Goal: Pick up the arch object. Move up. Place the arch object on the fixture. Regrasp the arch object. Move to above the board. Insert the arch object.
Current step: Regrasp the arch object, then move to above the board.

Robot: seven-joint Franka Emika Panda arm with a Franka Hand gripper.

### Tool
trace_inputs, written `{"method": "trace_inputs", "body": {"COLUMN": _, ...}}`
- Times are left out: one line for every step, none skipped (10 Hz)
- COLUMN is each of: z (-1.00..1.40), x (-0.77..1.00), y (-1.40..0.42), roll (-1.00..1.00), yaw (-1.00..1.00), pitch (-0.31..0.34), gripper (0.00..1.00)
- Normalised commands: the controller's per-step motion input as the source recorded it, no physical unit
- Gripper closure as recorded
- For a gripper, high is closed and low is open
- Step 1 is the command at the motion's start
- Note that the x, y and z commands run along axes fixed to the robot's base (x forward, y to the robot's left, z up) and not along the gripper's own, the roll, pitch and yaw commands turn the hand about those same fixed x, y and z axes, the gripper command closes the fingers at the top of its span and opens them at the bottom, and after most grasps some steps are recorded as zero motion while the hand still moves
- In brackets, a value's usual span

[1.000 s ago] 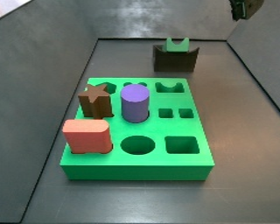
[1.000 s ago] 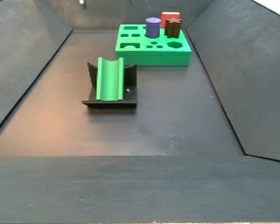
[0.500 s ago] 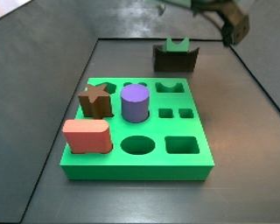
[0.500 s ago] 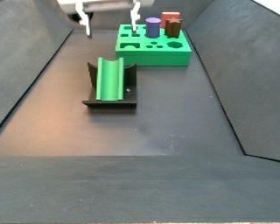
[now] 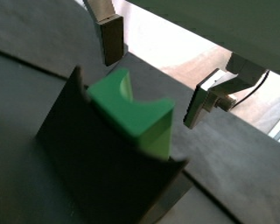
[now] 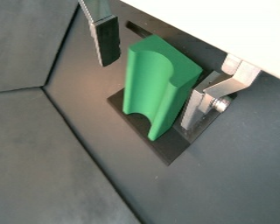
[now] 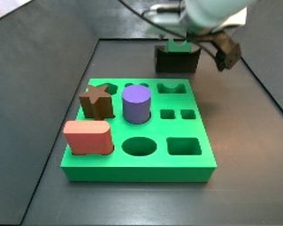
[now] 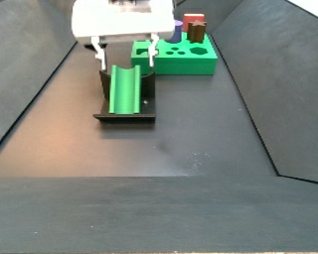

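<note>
Item: arch object, lying in the fixture, left of centre in a side view, apparently parked for regrasping. Gripper: fingers spread, straddling the arch's end, not touching. Board, upper centre, awaits insertion.

Dark grey floor — sloped grey walls enclosing it.

Counted in a side view: one board, bright green. Three pieces standing in it: one brown star peg, one purple cylinder, one salmon block. Open cut-outs include one arch hole, two small squares, one circle, one larger square. One fixture, one arch object lying in it. One gripper, two fingers, straddling the arch object at the fixture, jaws apart.
</note>
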Motion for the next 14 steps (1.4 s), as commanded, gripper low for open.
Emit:
{"method": "trace_inputs", "body": {"z": -0.72, "x": 0.09, "y": 0.02, "roll": 0.06, "yaw": -0.06, "pitch": -0.022, "gripper": 0.00}}
{"method": "trace_inputs", "body": {"z": -0.57, "x": 0.08, "y": 0.01, "roll": 0.06, "yaw": -0.05, "pitch": -0.001, "gripper": 0.00}}
{"method": "trace_inputs", "body": {"z": -0.38, "x": 0.07, "y": 0.00, "roll": 0.05, "yaw": -0.03, "pitch": 0.016, "gripper": 0.00}}
{"method": "trace_inputs", "body": {"z": -0.25, "x": 0.07, "y": 0.00, "roll": 0.05, "yaw": -0.01, "pitch": 0.022, "gripper": 0.00}}
{"method": "trace_inputs", "body": {"z": -0.18, "x": 0.02, "y": -0.01, "roll": 0.04, "yaw": 0.00, "pitch": 0.036, "gripper": 0.00}}
{"method": "trace_inputs", "body": {"z": -0.18, "x": 0.01, "y": -0.01, "roll": 0.04, "yaw": 0.02, "pitch": 0.029, "gripper": 0.00}}
{"method": "trace_inputs", "body": {"z": -0.17, "x": 0.02, "y": -0.01, "roll": 0.04, "yaw": 0.02, "pitch": 0.029, "gripper": 0.00}}
{"method": "trace_inputs", "body": {"z": -0.17, "x": 0.02, "y": -0.01, "roll": 0.04, "yaw": 0.03, "pitch": 0.029, "gripper": 0.00}}
{"method": "trace_inputs", "body": {"z": -0.17, "x": 0.02, "y": -0.01, "roll": 0.04, "yaw": 0.03, "pitch": 0.029, "gripper": 0.00}}
{"method": "trace_inputs", "body": {"z": 0.00, "x": 0.00, "y": 0.00, "roll": 0.00, "yaw": 0.00, "pitch": 0.000, "gripper": 1.00}}
{"method": "trace_inputs", "body": {"z": 1.00, "x": -0.17, "y": 0.22, "roll": -0.03, "yaw": -0.06, "pitch": -0.155, "gripper": 1.00}}
{"method": "trace_inputs", "body": {"z": 1.00, "x": -0.17, "y": 0.22, "roll": -0.05, "yaw": -0.07, "pitch": -0.162, "gripper": 1.00}}
{"method": "trace_inputs", "body": {"z": 1.00, "x": -0.17, "y": 0.21, "roll": -0.07, "yaw": -0.10, "pitch": -0.161, "gripper": 1.00}}
{"method": "trace_inputs", "body": {"z": 1.00, "x": -0.16, "y": 0.19, "roll": -0.10, "yaw": -0.12, "pitch": -0.145, "gripper": 1.00}}
